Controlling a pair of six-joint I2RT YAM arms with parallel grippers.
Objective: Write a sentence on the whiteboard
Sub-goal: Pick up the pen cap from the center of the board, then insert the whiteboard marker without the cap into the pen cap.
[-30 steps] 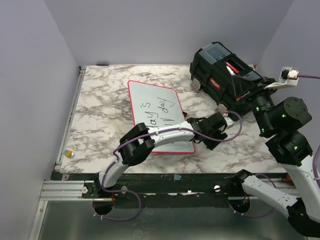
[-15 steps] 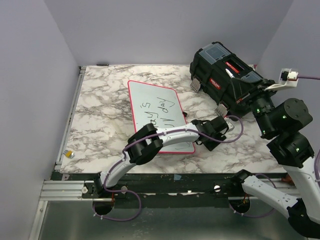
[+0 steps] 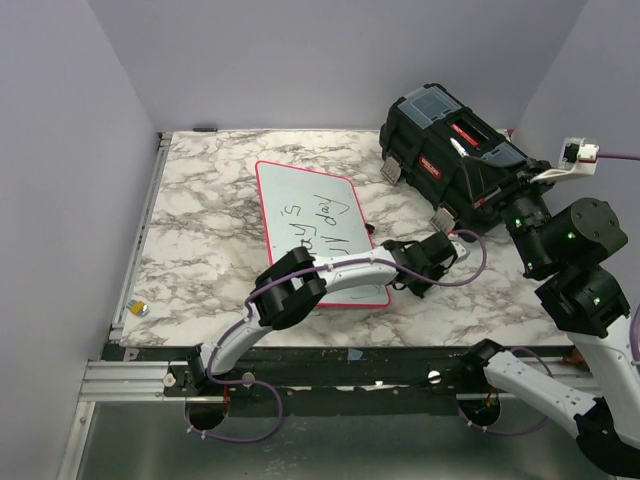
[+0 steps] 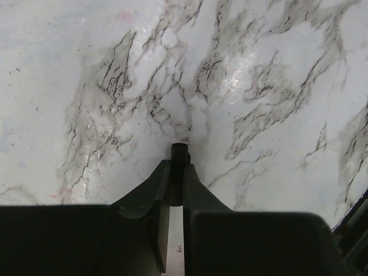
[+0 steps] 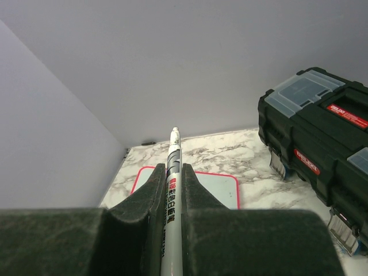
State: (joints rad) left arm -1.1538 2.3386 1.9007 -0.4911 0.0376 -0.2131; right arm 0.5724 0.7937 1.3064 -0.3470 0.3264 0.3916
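Observation:
The whiteboard with its red rim lies flat on the marble table. The sentence is black handwriting in two lines on it. My left gripper is low over the table just right of the board's near corner, and in the left wrist view this gripper is shut on a small black cap above bare marble. My right gripper is raised and shut on a white marker that points toward the whiteboard. In the top view the right gripper hangs in front of the toolbox.
A black toolbox with red labels stands at the back right, close to both grippers, also visible as the toolbox on the right of the right wrist view. A small yellow object lies near the table's left edge. Walls enclose the table.
My left gripper's jaws have come together on the black cap, and the left arm has reached slightly further right. The right arm and marker have stayed put.

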